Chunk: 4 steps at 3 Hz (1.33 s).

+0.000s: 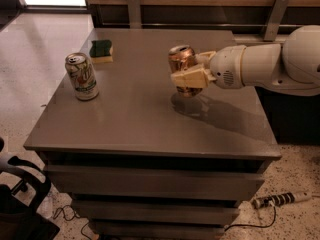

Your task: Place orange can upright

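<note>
The orange can (181,63) is a shiny copper drink can, standing nearly upright with its silver top up. My gripper (189,73) is shut on the orange can from the right, its pale fingers (190,77) across the can's lower half. The can's bottom is at or just above the grey table top (135,114), right of the middle; its shadow lies directly beneath. My white arm (265,64) reaches in from the right edge.
A white-and-green can (81,76) stands upright near the table's left edge. A green-and-yellow sponge (101,51) lies behind it at the back left. A power strip (280,199) lies on the floor at lower right. A dark chair base (15,194) is at lower left.
</note>
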Each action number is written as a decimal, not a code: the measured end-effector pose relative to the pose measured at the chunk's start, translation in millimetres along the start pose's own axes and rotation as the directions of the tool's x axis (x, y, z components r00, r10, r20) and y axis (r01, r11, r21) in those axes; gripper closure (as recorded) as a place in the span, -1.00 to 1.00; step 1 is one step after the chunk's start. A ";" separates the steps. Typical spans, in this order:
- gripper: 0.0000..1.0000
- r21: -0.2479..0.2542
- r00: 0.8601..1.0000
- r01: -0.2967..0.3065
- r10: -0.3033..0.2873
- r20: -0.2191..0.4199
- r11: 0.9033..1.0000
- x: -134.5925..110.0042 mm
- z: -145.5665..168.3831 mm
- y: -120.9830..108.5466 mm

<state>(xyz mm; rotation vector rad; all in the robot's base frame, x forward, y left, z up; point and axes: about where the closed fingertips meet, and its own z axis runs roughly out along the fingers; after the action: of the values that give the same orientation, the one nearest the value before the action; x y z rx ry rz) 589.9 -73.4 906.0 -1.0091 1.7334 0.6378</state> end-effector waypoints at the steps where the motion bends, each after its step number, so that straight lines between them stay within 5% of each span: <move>1: 1.00 -0.028 0.999 -0.013 0.014 0.041 1.000 7.4 9.9 0.6; 4: 1.00 -0.051 0.984 -0.092 0.099 0.146 0.994 37.9 16.5 -11.0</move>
<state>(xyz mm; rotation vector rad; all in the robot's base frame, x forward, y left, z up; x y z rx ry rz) 601.2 -78.8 865.1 -0.8895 1.6499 0.7957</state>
